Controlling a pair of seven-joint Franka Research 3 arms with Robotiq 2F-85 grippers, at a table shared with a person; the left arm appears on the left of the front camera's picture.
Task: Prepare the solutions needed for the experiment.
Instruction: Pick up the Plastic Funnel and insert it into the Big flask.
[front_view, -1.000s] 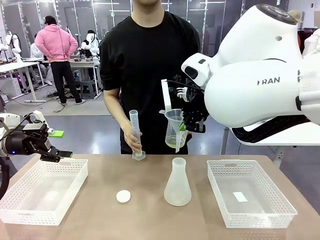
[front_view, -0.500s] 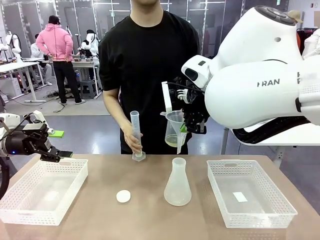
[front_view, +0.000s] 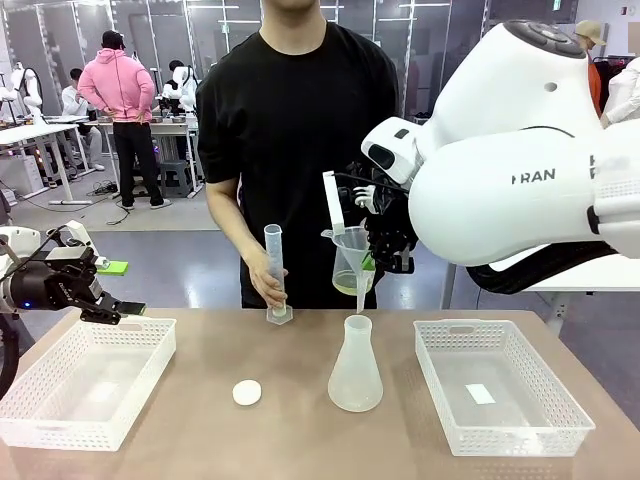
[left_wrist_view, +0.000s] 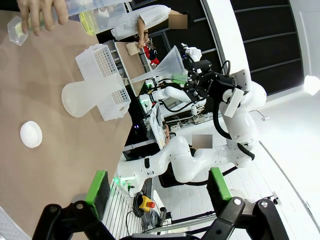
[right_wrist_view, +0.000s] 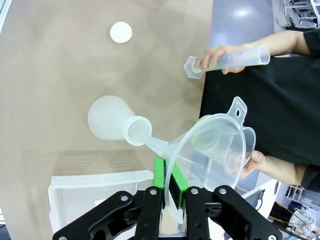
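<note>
The right gripper (right_wrist_view: 166, 172) had its fingers pinched shut on the wall of a clear plastic funnel (right_wrist_view: 210, 150), one green pad (right_wrist_view: 159, 175) outside the cone and the other inside it. The cone spread away beyond the fingertips. Its spout slanted off to their left toward the mouth of a frosted flask (right_wrist_view: 107, 117) standing on the table (front_view: 290, 440). In the front view the spout tip sat just above that mouth; I could not tell whether it touched.

The yellow liquid (front_view: 345, 287) lay low in a clear cup right behind the funnel, just below and to the side of the right fingers. One of the person's hands (right_wrist_view: 255, 162) showed at the funnel's far rim, past the fingertips.

The person's other hand (right_wrist_view: 215, 59) gripped a tall measuring tube (right_wrist_view: 235, 59) near its six-sided foot, farther out from the right fingers than the flask. A small white cap (right_wrist_view: 121, 32) lay on the table, farther out again.

The left gripper (left_wrist_view: 157, 187) was spread wide and held nothing. In the front view it hung at the far rim of the left white basket (front_view: 60, 425), well apart from the flask. A second white basket (front_view: 520, 435) stood at the table's other end, below the right arm.
</note>
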